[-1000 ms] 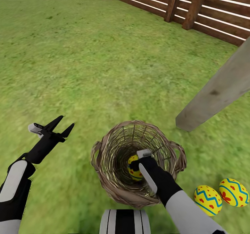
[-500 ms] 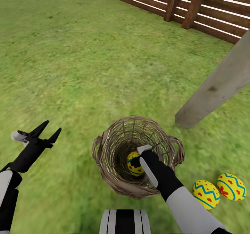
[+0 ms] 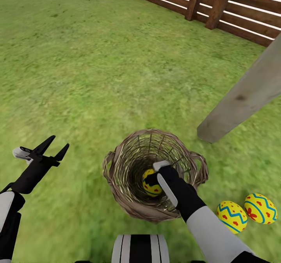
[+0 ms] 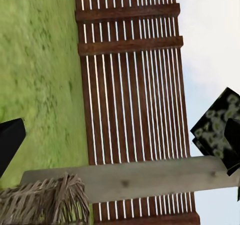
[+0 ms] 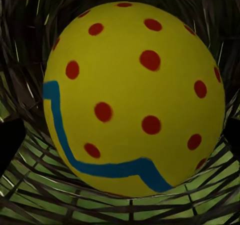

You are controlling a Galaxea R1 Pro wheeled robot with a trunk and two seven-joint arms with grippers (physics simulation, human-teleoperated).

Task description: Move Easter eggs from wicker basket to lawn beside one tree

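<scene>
Nearest the onlooker, the right tool (image 3: 155,180) is reaching down inside the round tan-brown woven wicker basket (image 3: 128,206), where the last yellow egg with a blue zigzag band and red dots (image 3: 151,182) is lying at the bottom. In the right wrist view this egg (image 5: 132,97) is sitting between the two dark fingertips (image 5: 10,140), with woven wall behind it. The fingers are standing at either side of the egg; whether they are already pressing on it cannot be told.

Just to the right of the basket, two more yellow eggs (image 3: 232,216) with the same markings are lying side by side on the green grass lawn (image 3: 97,80), the second (image 3: 261,208) touching or almost touching the first. Beyond them, the slender pale grey-beige tree trunk (image 3: 244,95) is rising from the grass, near both eggs.

To the left, the left tool (image 3: 52,150) is hanging over bare grass with its dark fingers spread apart, gripping nothing.

Farthest off, the brown horizontal-slat wooden fence (image 3: 218,6) is closing the lawn.

Step in hand, as judged: retrieval of the third egg. The next move is calling for a firm closure on the egg, a straight lift clear of the basket rim, and a placement beside the other two near the trunk.
</scene>
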